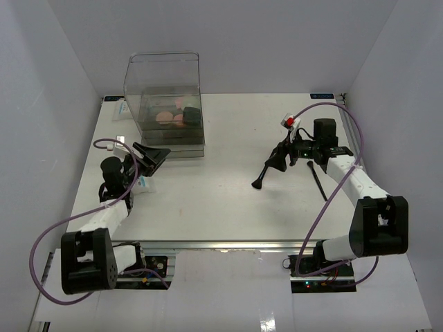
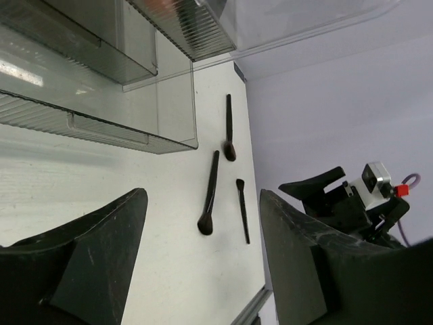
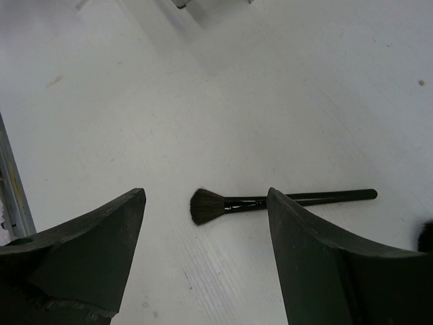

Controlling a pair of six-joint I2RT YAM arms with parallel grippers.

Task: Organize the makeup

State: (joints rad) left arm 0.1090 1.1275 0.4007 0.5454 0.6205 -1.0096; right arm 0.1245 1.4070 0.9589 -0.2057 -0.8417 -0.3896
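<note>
Currently both grippers gape empty. Right gripper hovers over a black brush at three o'clock; it should lower astride the handle, then close. Left gripper sits by the clear box.

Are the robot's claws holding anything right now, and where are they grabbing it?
Nothing is held. The left claw and right claw are both open and empty. A black brush lies on the table below the right claw, ungripped.

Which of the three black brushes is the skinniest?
The thin brush with the tiny tip. The fluffy-headed brush beside it and the third brush both have thicker handles and bigger heads.
</note>
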